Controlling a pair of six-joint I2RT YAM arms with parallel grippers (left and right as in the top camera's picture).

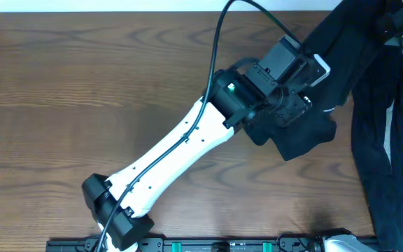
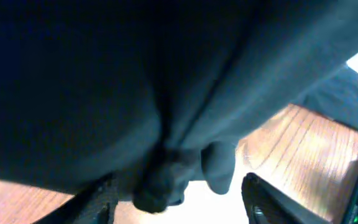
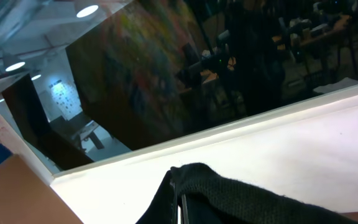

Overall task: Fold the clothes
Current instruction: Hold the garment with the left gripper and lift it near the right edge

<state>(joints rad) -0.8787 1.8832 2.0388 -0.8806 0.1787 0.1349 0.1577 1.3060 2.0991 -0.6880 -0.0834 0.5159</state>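
Overhead, the left arm (image 1: 180, 150) reached from the near edge of the wooden counter (image 1: 82, 91) toward the far right; its left claw (image 1: 294, 112) sat over the lower end of the clothes (image 1: 306, 136), a black garment that ran up from that bunched end to the far right corner; there the fabric rose to the right claw (image 1: 395, 24), and more dark cloth with a pale strip hung down along the right edge of the counter.

From the left wrist, black fabric filled most of the view and gathered into a knot between the two fingers (image 2: 263, 199); the jaws stood spread, with bare wood showing between the knot and one finger; nothing was pinched.

From the right wrist, a fold of the black cloth lay across the bottom of the view and the fingers were shut on its edge; beyond it were a white wall and a dark window.
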